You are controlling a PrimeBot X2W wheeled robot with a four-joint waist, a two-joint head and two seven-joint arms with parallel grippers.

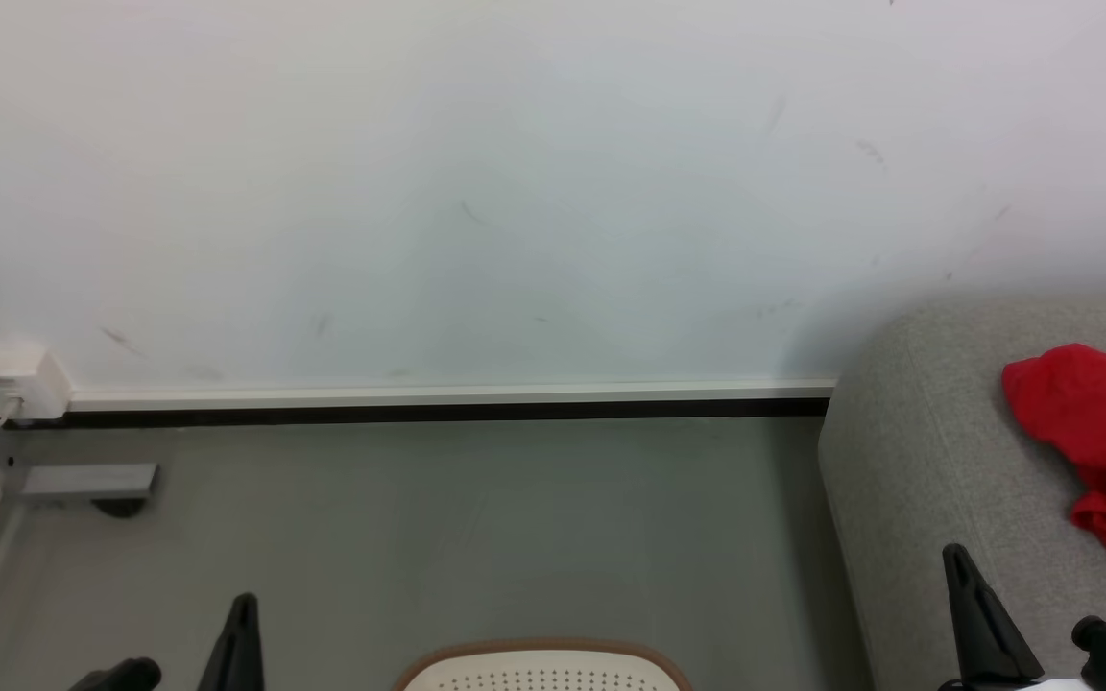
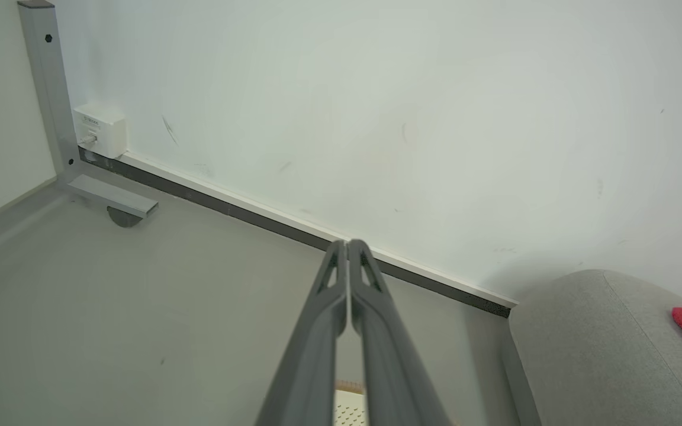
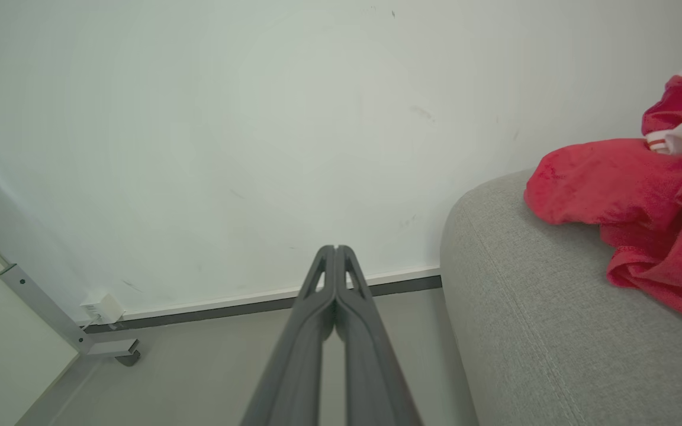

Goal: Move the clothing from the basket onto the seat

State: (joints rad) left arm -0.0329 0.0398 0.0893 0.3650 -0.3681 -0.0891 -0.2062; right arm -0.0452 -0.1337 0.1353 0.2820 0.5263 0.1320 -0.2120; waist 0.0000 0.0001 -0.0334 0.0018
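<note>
red clothing (image 1: 1105, 451) on grey seat (image 1: 927, 461), right edge; basket (image 1: 543, 664) rim, bottom centre; left end effector (image 2: 347, 244) and right end effector (image 3: 335, 248) fully narrowed, holding nothing.

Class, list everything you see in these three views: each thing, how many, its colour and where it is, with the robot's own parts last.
clothing: one heap, red with white trim, on the seat
seat: one, light grey, right, against the wall
basket: one, cream with brown rim, bottom middle of the head view
wall: one, white, behind
floor: one, grey, below
skirting: one, white over black, foot of wall
box: one, white, low on wall, left
frame leg: one, grey, floor, left
left gripper: one, dark, shut, empty
right gripper: one, dark, shut, empty
</note>
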